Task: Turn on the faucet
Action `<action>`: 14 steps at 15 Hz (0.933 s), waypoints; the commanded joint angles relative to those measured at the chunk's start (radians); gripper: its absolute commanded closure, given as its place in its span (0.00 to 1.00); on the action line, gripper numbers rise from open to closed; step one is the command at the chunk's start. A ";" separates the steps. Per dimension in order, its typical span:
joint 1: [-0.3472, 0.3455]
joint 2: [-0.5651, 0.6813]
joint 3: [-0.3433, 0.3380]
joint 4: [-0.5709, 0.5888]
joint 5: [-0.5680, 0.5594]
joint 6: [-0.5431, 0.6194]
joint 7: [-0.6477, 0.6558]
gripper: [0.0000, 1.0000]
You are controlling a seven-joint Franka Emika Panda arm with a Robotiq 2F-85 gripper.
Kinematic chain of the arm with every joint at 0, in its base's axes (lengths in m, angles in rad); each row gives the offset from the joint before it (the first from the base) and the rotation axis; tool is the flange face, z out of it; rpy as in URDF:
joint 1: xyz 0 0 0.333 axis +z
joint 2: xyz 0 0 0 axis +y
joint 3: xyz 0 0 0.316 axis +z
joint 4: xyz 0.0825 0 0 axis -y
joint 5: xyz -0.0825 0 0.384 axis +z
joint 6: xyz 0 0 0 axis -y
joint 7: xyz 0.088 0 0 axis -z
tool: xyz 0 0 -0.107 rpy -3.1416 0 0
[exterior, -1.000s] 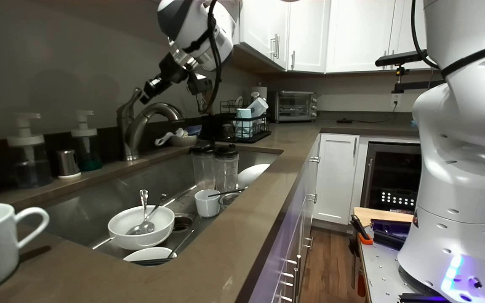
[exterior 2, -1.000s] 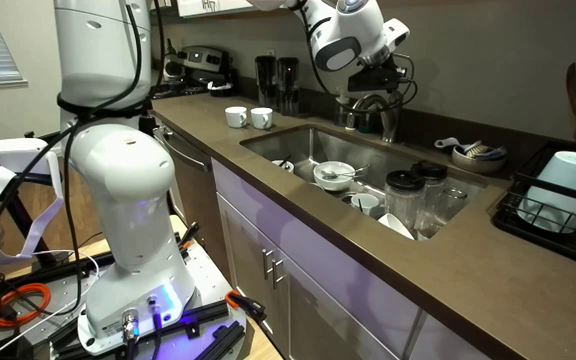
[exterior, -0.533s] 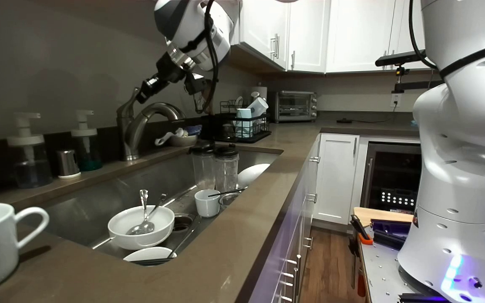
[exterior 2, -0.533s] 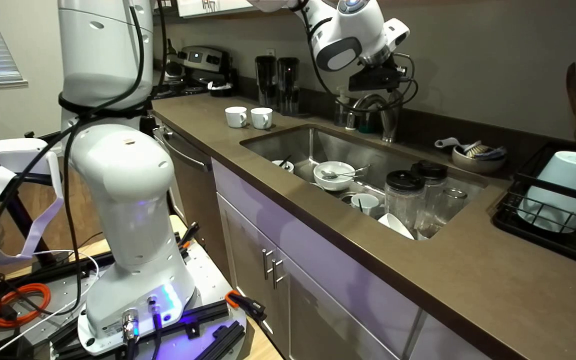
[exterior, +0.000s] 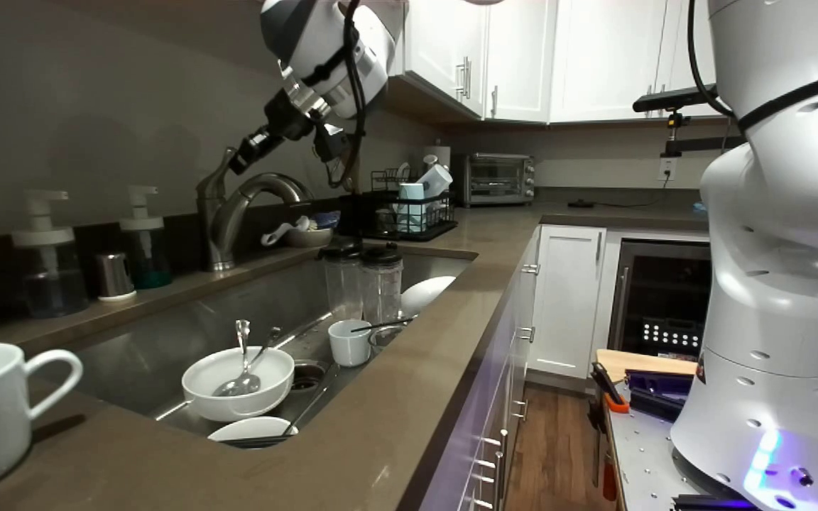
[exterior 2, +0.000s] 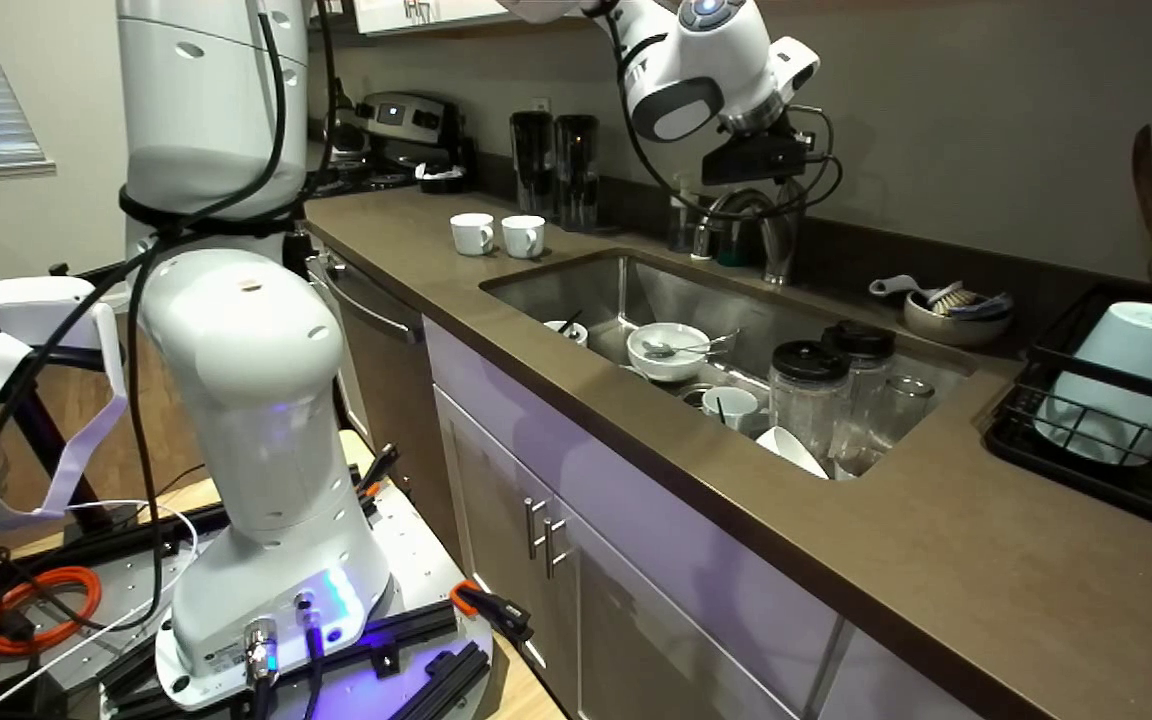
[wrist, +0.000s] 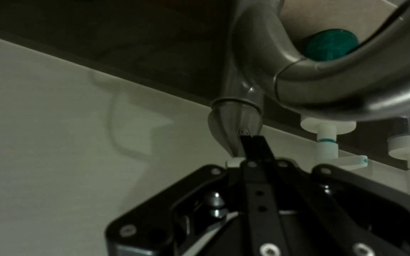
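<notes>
The brushed-steel faucet stands at the back of the sink in both exterior views [exterior: 219,238] [exterior 2: 778,248]. Its arched spout crosses the right of the wrist view [wrist: 333,87]. Its lever handle points up from the base in an exterior view [exterior: 219,177] and lies just ahead of the fingertips in the wrist view [wrist: 234,119]. My gripper [wrist: 252,138] is shut and empty, its two fingertips together. In an exterior view the gripper [exterior: 238,162] is at the top of the lever handle. I cannot tell whether they touch. The fingertips are hidden in an exterior view behind the black wrist camera [exterior 2: 756,158].
Soap bottles [exterior: 146,241] stand on the ledge beside the faucet. The sink [exterior: 167,333] holds a white bowl [exterior: 238,383], a cup [exterior: 349,342] and blender jars [exterior: 382,284]. A brush bowl [exterior 2: 956,318] and dish rack [exterior 2: 1096,420] stand to the other side. A wall is close behind.
In an exterior view my gripper has moved slightly left to the top of the lever handle, then hardly at all in the last half second. The faucet looks unchanged.
</notes>
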 commanded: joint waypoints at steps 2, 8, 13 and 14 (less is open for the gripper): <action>-0.021 0.020 0.042 0.063 0.039 0.021 -0.081 0.97; -0.011 0.022 0.039 0.076 0.018 0.025 -0.084 0.97; 0.007 0.038 0.024 0.111 -0.026 0.017 -0.053 0.96; 0.012 0.044 0.019 0.122 -0.041 0.013 -0.042 0.96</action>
